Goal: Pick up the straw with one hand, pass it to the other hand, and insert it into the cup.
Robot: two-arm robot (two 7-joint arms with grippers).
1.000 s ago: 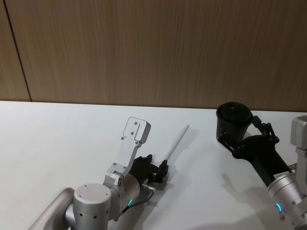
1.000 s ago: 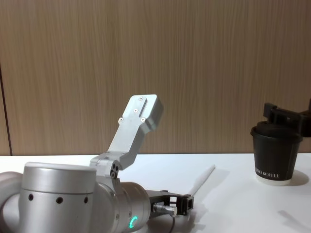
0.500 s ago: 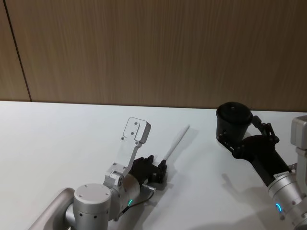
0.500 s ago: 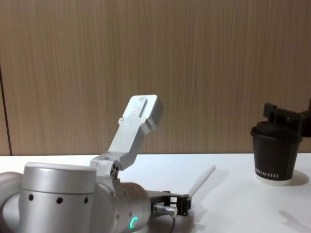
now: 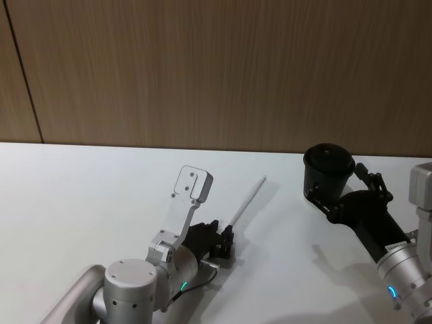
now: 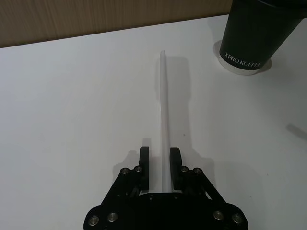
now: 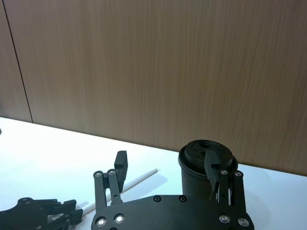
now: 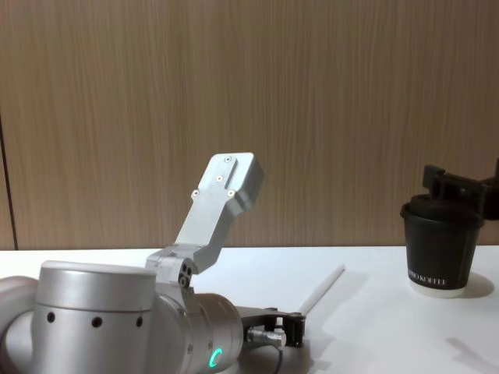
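So, biggest stuff first: a brown wood-panel wall runs across the whole back, and the white table spreads out in front of it.

Next down is the fat silver wrist of my left arm, low at the near side of the table, with a silver bracket sticking up off it at a slant.

My right claw comes in from the right side, low over the table. Its fingers are spread wide and grip nothing. The cup stands upright toward the right of the table, right at that claw's tips: black paper, black lid, white bottom rim. In the right wrist view one finger overlaps the front of the cup (honestly can't tell if it's touching).

My left claw is down near the table around the middle, pointing away from me. Its two fingers are parallel with a narrow gap, and they sit on either side of the near end of the straw. They aren't clamped on it, though: there's bare table between one finger and the straw, which lies closer to the other finger.

The straw itself is white, thin and straight. It runs out from between those fingers toward the wall, and its far end stops to the left of the cup, apart from it. Whether it lies flat along its whole length I can't say.

Smallest bits: white lettering low on the cup, and a green ring glowing on my left wrist.
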